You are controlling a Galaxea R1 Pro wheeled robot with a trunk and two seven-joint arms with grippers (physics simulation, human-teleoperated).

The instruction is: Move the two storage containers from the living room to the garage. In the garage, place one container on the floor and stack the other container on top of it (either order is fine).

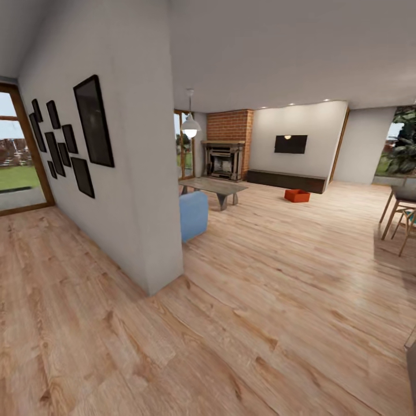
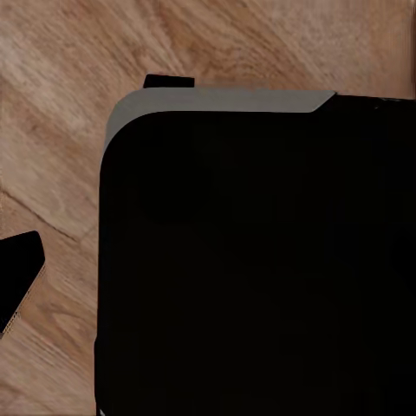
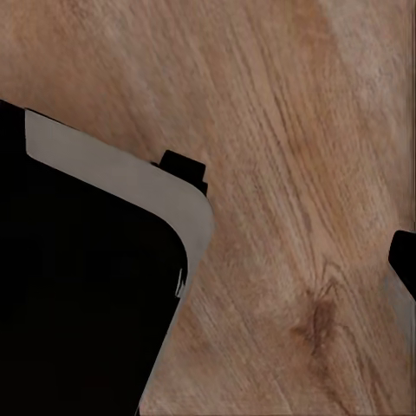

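One orange-red storage container sits on the light wood plank floor of the living room, far ahead and right of centre, in front of the long dark bench under the black wall TV. In the left wrist view a black fingertip of my left gripper hangs over the planks beside my dark base. The right wrist view shows a black fingertip of my right gripper at the frame's edge, with bare planks where the fingers would meet. Nothing is held in either gripper.
A white partition wall with black picture frames juts out close at the left. Behind it are a blue sofa end, a low table and the brick fireplace. Wooden chairs stand at the right edge. Open plank floor leads toward the container.
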